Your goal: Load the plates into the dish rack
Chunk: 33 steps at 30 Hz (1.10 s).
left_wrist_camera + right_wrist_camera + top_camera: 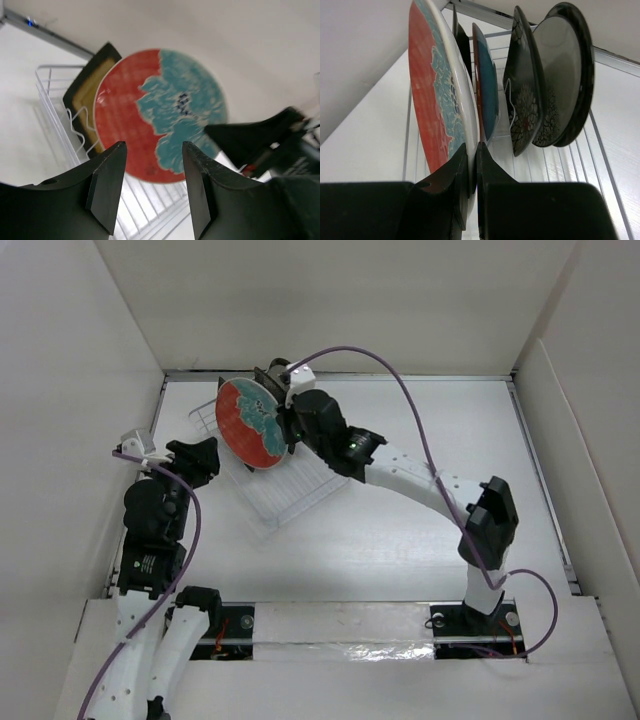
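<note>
My right gripper (287, 428) (473, 150) is shut on the rim of the red plate with teal flowers (250, 425) (432, 100). It holds the plate upright on edge over the left end of the clear dish rack (295, 490). In the right wrist view a teal plate (486, 85), a dark floral plate (522, 100) and a dark-rimmed cream plate (565, 75) stand in the rack behind it. The square black-gold plate (87, 90) shows behind the red plate (150, 110) in the left wrist view. My left gripper (203, 460) (154, 150) is open and empty, left of the rack.
White walls enclose the table on the left, back and right. The rack's wire wall (50, 100) is close to my left gripper. My right arm (420, 480) reaches across the table's middle.
</note>
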Motion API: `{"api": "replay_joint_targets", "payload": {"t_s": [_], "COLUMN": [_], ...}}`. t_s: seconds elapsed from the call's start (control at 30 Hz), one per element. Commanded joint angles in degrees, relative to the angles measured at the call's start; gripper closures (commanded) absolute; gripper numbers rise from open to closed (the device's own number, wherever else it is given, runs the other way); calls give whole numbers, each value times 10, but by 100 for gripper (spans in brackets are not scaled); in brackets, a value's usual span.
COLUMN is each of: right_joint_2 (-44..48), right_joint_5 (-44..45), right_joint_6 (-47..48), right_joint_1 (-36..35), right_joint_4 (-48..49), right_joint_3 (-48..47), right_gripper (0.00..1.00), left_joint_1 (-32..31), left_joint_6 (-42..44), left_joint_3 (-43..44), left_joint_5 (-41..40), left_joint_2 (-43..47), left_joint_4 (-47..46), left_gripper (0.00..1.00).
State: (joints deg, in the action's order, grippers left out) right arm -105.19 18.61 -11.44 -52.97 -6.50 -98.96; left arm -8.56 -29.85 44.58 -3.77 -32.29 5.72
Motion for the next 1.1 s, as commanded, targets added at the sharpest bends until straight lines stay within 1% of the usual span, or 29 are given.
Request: {"api": "replay_joint_targets", "payload": {"t_s": [0.0, 0.13, 0.2, 0.23, 0.47, 0.6, 0.7, 0.77, 0.9, 0.97, 1.0, 1.07], "right_joint_2": [-9, -65, -88, -113, -204, -241, -259, -261, -262, -267, -271, -291], "right_joint_5": [70, 123, 143, 157, 202, 209, 206, 204, 204, 229, 237, 237], "right_joint_6": [28, 61, 88, 96, 142, 147, 136, 124, 117, 130, 134, 119], "right_joint_1": [-22, -34, -40, -40, -45, -50, -56, -56, -69, -79, -85, -86], "right_joint_4": [140, 135, 130, 127, 127, 122, 122, 124, 153, 178, 205, 203], "right_joint_3": [-111, -169, -195, -228, -331, -374, -380, -365, -324, -299, -295, -308], "right_gripper": [100, 100, 100, 100, 100, 100, 100, 100, 100, 100, 100, 100], "left_joint_1": [-2, -2, -2, -2, -2, -2, -2, -2, -2, -2, -2, -2], "left_joint_6": [8, 13, 17, 17, 17, 22, 23, 23, 22, 22, 22, 21], "left_joint_3": [7, -12, -7, -6, -7, -6, -6, -6, -4, -4, 0, 2], "left_joint_5": [-32, -25, -38, -40, -35, -41, -39, -40, -40, -49, -56, -66], "left_joint_2": [4, 14, 17, 18, 14, 9, 9, 10, 4, 5, 2, -1], "left_joint_4": [-26, -28, -20, -17, -15, -16, -15, -17, -15, -16, -14, -6], "left_gripper": [55, 55, 55, 55, 55, 55, 55, 55, 54, 54, 54, 54]}}
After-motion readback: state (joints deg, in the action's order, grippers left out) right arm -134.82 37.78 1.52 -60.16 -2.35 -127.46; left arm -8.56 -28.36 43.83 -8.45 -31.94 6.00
